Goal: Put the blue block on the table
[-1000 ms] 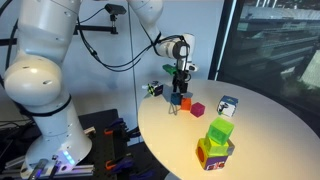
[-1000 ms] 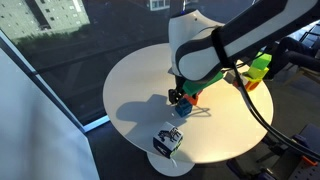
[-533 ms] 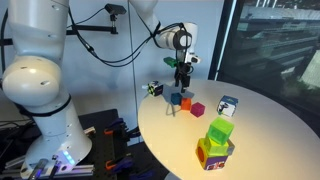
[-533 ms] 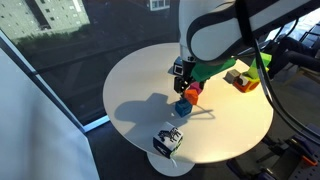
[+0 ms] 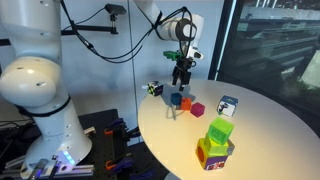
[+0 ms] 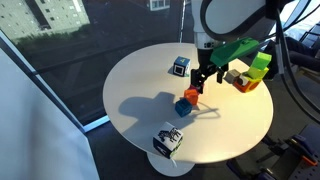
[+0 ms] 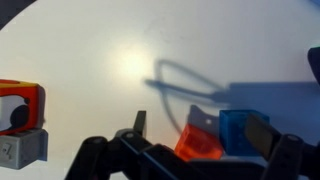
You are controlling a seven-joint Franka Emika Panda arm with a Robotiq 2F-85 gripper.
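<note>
The blue block (image 5: pixel 175 99) sits on the white round table (image 5: pixel 262 125), touching a red-orange block (image 5: pixel 186 103). It also shows in an exterior view (image 6: pixel 182 106) and in the wrist view (image 7: pixel 240 130). My gripper (image 5: pixel 181 73) hangs open and empty well above the two blocks, also seen from the other side (image 6: pixel 205 79). In the wrist view my gripper (image 7: pixel 200 128) frames both blocks from above, with one fingertip (image 7: pixel 138 122) left of the red-orange block (image 7: pixel 200 141) and the other over the blue block's right edge.
A magenta cube (image 5: pixel 198 109), a white-and-blue patterned cube (image 5: pixel 227 104) and a dark cube with green marks (image 5: pixel 154 89) stand nearby. A green and yellow stack (image 5: pixel 217 140) is near the table edge. An orange and grey block (image 7: pixel 20 120) shows at the wrist view's left.
My gripper has risen up and sideways from the blue block, which stays on the table beside the red-orange block. The other blocks have not moved.
</note>
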